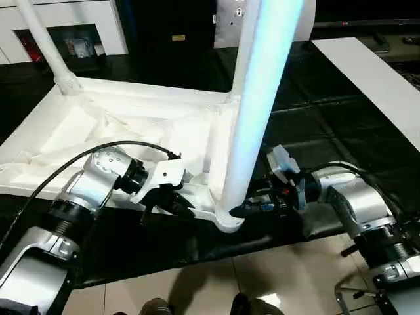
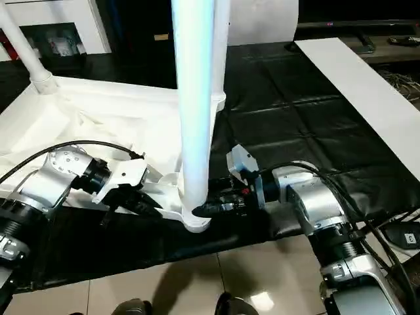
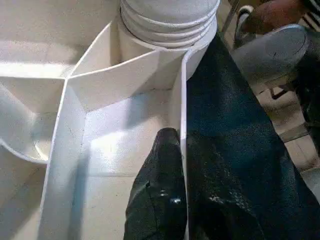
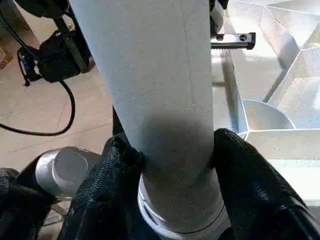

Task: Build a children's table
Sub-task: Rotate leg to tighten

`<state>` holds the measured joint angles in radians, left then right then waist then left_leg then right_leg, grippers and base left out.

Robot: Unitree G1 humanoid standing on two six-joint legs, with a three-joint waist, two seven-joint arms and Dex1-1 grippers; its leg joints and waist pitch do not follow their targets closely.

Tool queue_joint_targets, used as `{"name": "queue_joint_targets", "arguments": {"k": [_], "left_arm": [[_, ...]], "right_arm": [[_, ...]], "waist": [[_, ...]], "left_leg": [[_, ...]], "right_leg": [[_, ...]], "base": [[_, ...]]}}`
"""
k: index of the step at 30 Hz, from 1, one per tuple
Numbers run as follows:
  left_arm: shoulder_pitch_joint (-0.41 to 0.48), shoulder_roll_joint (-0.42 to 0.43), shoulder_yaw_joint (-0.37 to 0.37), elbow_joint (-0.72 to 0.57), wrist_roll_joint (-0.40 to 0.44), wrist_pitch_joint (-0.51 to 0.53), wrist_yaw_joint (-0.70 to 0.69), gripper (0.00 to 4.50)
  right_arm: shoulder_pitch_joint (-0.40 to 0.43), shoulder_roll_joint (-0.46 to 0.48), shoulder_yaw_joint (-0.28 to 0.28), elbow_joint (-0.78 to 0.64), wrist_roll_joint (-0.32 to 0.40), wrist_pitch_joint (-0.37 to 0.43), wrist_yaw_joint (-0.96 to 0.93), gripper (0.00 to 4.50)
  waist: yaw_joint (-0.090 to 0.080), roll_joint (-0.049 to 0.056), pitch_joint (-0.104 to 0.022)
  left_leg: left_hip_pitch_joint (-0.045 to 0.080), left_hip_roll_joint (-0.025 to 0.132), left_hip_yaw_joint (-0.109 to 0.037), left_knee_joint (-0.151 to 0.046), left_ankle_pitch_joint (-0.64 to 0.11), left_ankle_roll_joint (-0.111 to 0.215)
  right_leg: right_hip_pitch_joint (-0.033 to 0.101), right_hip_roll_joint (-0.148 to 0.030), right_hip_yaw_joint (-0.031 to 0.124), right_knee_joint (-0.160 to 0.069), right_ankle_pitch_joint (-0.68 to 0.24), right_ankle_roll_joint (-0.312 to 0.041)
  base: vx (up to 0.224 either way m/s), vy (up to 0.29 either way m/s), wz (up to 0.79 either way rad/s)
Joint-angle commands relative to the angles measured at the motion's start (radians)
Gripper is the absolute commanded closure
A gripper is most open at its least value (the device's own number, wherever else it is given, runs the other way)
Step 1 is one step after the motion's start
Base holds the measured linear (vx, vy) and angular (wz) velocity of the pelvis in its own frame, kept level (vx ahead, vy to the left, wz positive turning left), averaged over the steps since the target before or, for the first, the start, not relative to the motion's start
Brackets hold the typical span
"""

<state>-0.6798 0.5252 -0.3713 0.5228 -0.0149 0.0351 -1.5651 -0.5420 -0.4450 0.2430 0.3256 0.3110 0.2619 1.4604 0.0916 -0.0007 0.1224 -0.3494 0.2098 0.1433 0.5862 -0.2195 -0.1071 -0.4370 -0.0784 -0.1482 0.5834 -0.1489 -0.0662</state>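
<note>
Right wrist view: leg (image 4: 150, 85) between right claw (image 4: 175, 165) fingers

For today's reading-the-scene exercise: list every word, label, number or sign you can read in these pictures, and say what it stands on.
None can be read.
Yellow label on the dark furniture behind the table top: too small.
Boxes in the white cabinet: print blurred.
Table leg: no text.

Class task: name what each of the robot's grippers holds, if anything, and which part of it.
The right gripper clasps the near upright leg just above its socket. The left gripper pinches the tabletop's near edge wall.
</note>
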Motion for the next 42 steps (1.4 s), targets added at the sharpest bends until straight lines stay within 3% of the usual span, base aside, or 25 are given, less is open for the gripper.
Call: {"name": "queue_joint_targets", "arguments": {"k": [1,5,7,8,9,10,13,14,17,19,21,23,25,26,27,28,29,31,36,39,41,42], "left_arm": [[-0.013,-0.019,-0.038,-0.007,-0.007,0.0,-0.046,4.5],[-0.009,-0.027,-0.021,-0.008,0.001,0.039,-0.01,4.5],[-0.012,-0.056,0.01,-0.02,0.011,0.166,0.114,4.5],[-0.012,-0.056,0.01,-0.02,0.011,0.166,0.114,4.5],[-0.013,-0.081,0.033,-0.04,0.005,0.248,0.185,4.5],[-0.01,-0.099,0.045,-0.057,0.002,0.288,0.225,4.5],[0.002,-0.153,0.075,-0.114,-0.005,0.395,0.321,4.5],[0.004,-0.166,0.081,-0.128,-0.006,0.419,0.341,4.5],[0.011,-0.211,0.093,-0.171,0.0,0.495,0.415,4.5],[0.011,-0.248,0.105,-0.187,0.009,0.544,0.478,4.5],[0.002,-0.308,0.131,-0.187,0.023,0.587,0.587,4.5],[-0.012,-0.372,0.17,-0.18,0.023,0.603,0.7,4.5],[-0.018,-0.414,0.19,-0.186,0.019,0.611,0.759,4.5],[-0.02,-0.429,0.196,-0.188,0.017,0.611,0.78,4.5],[-0.021,-0.436,0.192,-0.191,0.021,0.608,0.787,4.5],[-0.021,-0.438,0.189,-0.194,0.023,0.607,0.789,4.5],[-0.02,-0.437,0.18,-0.195,0.034,0.595,0.795,4.5],[-0.016,-0.426,0.163,-0.199,0.054,0.583,0.79,4.5],[0.005,-0.373,0.142,-0.209,0.059,0.562,0.742,4.5],[0.01,-0.35,0.137,-0.205,0.055,0.542,0.712,4.5],[0.021,-0.304,0.13,-0.188,0.044,0.491,0.637,4.5],[0.021,-0.304,0.13,-0.188,0.044,0.491,0.637,4.5]], "right_arm": [[0.017,0.004,0.01,-0.031,0.038,0.048,0.029,2.52],[0.04,0.017,-0.002,-0.06,0.06,0.087,-0.009,2.52],[0.087,0.063,-0.029,-0.114,0.058,0.131,-0.149,2.52],[0.087,0.063,-0.029,-0.114,0.058,0.131,-0.149,2.52],[0.115,0.099,-0.035,-0.138,0.023,0.132,-0.248,2.52],[0.126,0.12,-0.036,-0.142,-0.001,0.13,-0.305,2.52],[0.132,0.198,-0.055,-0.141,-0.049,0.16,-0.475,2.52],[0.131,0.217,-0.061,-0.14,-0.055,0.171,-0.514,2.52],[0.118,0.291,-0.079,-0.126,-0.08,0.188,-0.649,2.52],[0.1,0.35,-0.096,-0.099,-0.106,0.187,-0.765,2.53],[0.057,0.442,-0.149,-0.028,-0.129,0.17,-0.948,2.53],[0.016,0.507,-0.194,0.035,-0.138,0.141,-1.079,2.53],[-0.007,0.548,-0.225,0.067,-0.139,0.108,-1.148,2.53],[-0.014,0.56,-0.234,0.076,-0.138,0.091,-1.162,2.53],[-0.016,0.568,-0.239,0.081,-0.14,0.071,-1.172,2.53],[-0.017,0.572,-0.241,0.083,-0.143,0.061,-1.176,1.97],[-0.014,0.575,-0.247,0.079,-0.15,0.046,-1.185,1.83],[-0.001,0.566,-0.251,0.063,-0.171,0.017,-1.19,1.74],[0.049,0.485,-0.259,0.004,-0.163,-0.036,-1.117,1.29],[0.072,0.446,-0.257,-0.034,-0.147,-0.033,-1.056,1.07],[0.12,0.344,-0.235,-0.11,-0.107,0.015,-0.886,0.87],[0.12,0.344,-0.235,-0.11,-0.107,0.015,-0.886,0.87]], "waist": [[-0.007,-0.004,-0.08],[-0.004,-0.006,-0.077],[-0.005,-0.006,-0.074],[-0.007,-0.007,-0.074],[-0.012,-0.012,-0.07],[-0.013,-0.009,-0.066],[-0.033,-0.013,-0.062],[-0.045,-0.01,-0.059],[-0.062,-0.014,-0.058],[-0.071,-0.013,-0.058],[-0.083,-0.005,-0.057],[-0.091,-0.004,-0.058],[-0.094,-0.003,-0.062],[-0.094,-0.001,-0.066],[-0.094,-0.003,-0.067],[-0.091,-0.002,-0.069],[-0.09,-0.002,-0.068],[-0.088,0.0,-0.068],[-0.08,0.002,-0.067],[-0.076,0.001,-0.069],[-0.074,-0.001,-0.07],[-0.071,0.001,-0.069]], "left_leg": [[-0.009,0.019,0.012,-0.054,0.05,0.155],[-0.009,0.019,0.013,-0.055,0.042,0.15],[-0.008,0.02,0.012,-0.058,0.03,0.135],[-0.008,0.02,0.013,-0.059,0.025,0.127],[-0.011,0.016,0.012,-0.061,0.002,0.115],[-0.009,0.016,0.013,-0.063,-0.009,0.091],[-0.011,0.006,0.012,-0.067,-0.049,0.065],[-0.015,0.003,0.01,-0.067,-0.059,0.064],[-0.018,-0.002,0.009,-0.066,-0.068,0.071],[-0.015,-0.003,0.011,-0.064,-0.064,0.074],[-0.015,-0.004,0.008,-0.064,-0.066,0.07],[-0.013,-0.003,0.008,-0.064,-0.068,0.074],[-0.015,-0.001,0.008,-0.063,-0.061,0.083],[-0.015,0.004,0.006,-0.063,-0.035,0.1],[-0.016,0.004,0.007,-0.063,-0.025,0.109],[-0.016,0.003,0.008,-0.063,0.0,0.126],[-0.017,0.004,0.008,-0.062,0.017,0.144],[-0.015,0.005,0.009,-0.063,0.013,0.158],[-0.014,0.006,0.011,-0.062,0.005,0.158],[-0.014,0.007,0.01,-0.061,0.027,0.18],[-0.015,0.006,0.011,-0.059,0.031,0.195],[-0.015,0.006,0.009,-0.059,0.032,0.2]], "right_leg": [[0.089,-0.067,0.072,-0.053,-0.197,-0.162],[0.089,-0.068,0.072,-0.057,-0.213,-0.157],[0.088,-0.069,0.072,-0.061,-0.248,-0.146],[0.089,-0.069,0.072,-0.063,-0.259,-0.14],[0.09,-0.069,0.07,-0.07,-0.304,-0.128],[0.087,-0.07,0.071,-0.073,-0.339,-0.113],[0.09,-0.068,0.067,-0.089,-0.441,-0.071],[0.09,-0.068,0.062,-0.096,-0.461,-0.058],[0.088,-0.065,0.06,-0.102,-0.475,-0.04],[0.084,-0.064,0.06,-0.103,-0.473,-0.041],[0.082,-0.063,0.056,-0.105,-0.477,-0.049],[0.079,-0.062,0.056,-0.106,-0.453,-0.057],[0.082,-0.062,0.058,-0.099,-0.409,-0.073],[0.083,-0.061,0.06,-0.088,-0.331,-0.098],[0.084,-0.06,0.061,-0.086,-0.302,-0.107],[0.087,-0.061,0.063,-0.079,-0.25,-0.125],[0.088,-0.061,0.064,-0.076,-0.213,-0.142],[0.088,-0.064,0.064,-0.077,-0.217,-0.15],[0.089,-0.064,0.066,-0.078,-0.23,-0.146],[0.09,-0.063,0.067,-0.072,-0.192,-0.154],[0.094,-0.062,0.067,-0.071,-0.175,-0.161],[0.095,-0.061,0.066,-0.072,-0.176,-0.161]], "base": [[0.0,0.0,0.0],[0.0,0.0,0.0],[0.0,0.0,0.0],[0.0,0.0,0.0],[0.0,0.0,0.0],[0.0,0.0,0.0],[0.0,0.0,0.0],[0.0,0.0,0.0],[0.0,0.0,0.0],[0.0,0.0,0.0],[0.0,0.0,0.0],[0.0,0.0,0.0],[0.0,0.0,0.0],[0.0,0.0,0.0],[0.0,0.0,0.0],[0.0,0.0,0.0],[0.0,0.0,0.0],[0.0,0.0,0.0],[0.0,0.0,0.0],[0.0,0.0,0.0],[0.0,0.0,0.0],[0.0,0.0,0.0]]}}
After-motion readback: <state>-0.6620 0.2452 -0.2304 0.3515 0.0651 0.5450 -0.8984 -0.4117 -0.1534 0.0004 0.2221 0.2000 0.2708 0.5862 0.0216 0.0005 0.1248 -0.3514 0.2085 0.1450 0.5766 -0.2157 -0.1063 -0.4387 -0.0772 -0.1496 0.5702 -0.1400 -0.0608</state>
